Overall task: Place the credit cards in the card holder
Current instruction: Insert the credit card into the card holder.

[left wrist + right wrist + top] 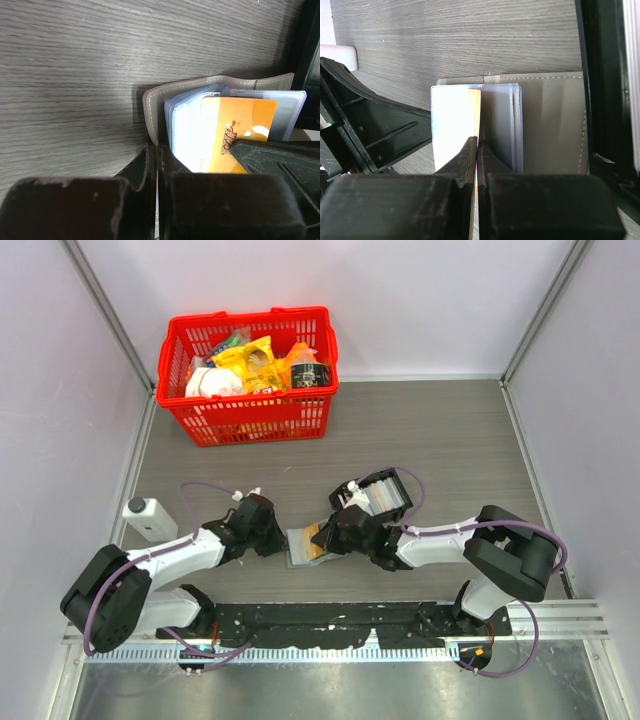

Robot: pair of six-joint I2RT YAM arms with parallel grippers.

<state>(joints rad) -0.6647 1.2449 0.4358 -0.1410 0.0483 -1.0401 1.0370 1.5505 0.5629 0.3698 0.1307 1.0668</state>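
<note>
Centrally one card holder (pixel 303 544), one orange card (pixel 240 132), both claws clamped on it.

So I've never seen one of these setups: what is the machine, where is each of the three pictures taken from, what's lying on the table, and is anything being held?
These are two robot arms bolted at the table's near edge. The top picture looks down from above; the other two come from cameras on each wrist, looking along the fingers.

On the grey table lie an open card holder between the arms, a black tray of cards, a red basket of groceries, and a small white bottle.

The left gripper is shut on the card holder's edge. The right gripper is shut on an orange card, which lies among the clear sleeves.
</note>
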